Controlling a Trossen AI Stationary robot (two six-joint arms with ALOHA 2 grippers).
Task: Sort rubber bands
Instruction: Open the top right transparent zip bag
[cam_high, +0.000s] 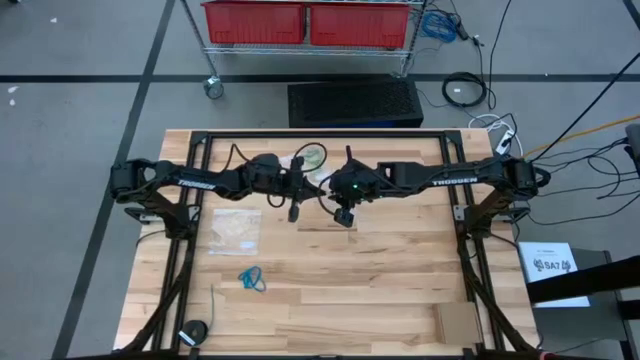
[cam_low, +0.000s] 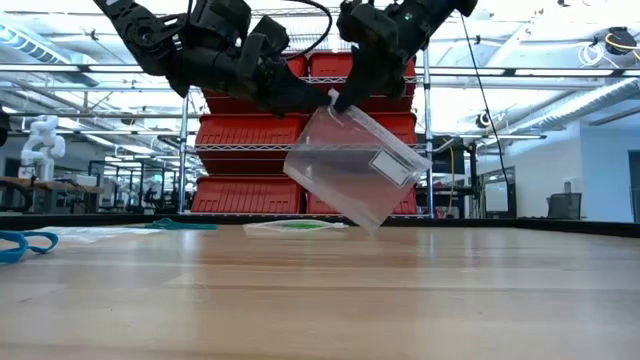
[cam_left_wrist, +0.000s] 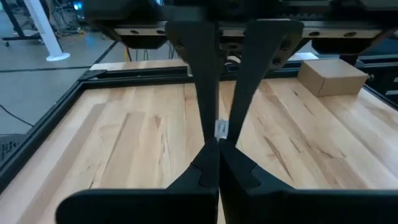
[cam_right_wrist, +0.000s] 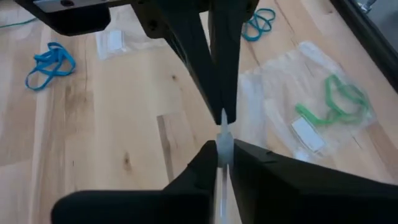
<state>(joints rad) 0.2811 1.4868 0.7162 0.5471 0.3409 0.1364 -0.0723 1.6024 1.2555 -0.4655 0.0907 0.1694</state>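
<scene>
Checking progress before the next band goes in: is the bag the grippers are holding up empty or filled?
Apparently empty: the bag hangs clear between the left gripper and right gripper, with no bands showing through it.

A clear zip bag (cam_low: 355, 165) hangs tilted above the wooden table (cam_high: 380, 290), its white label facing outward. Two more clear bags lie flat on the table, one (cam_high: 236, 231) toward its left side, another (cam_high: 307, 157) near its far edge. Red bins (cam_high: 306, 22) sit on a wire shelf beyond the table
</scene>
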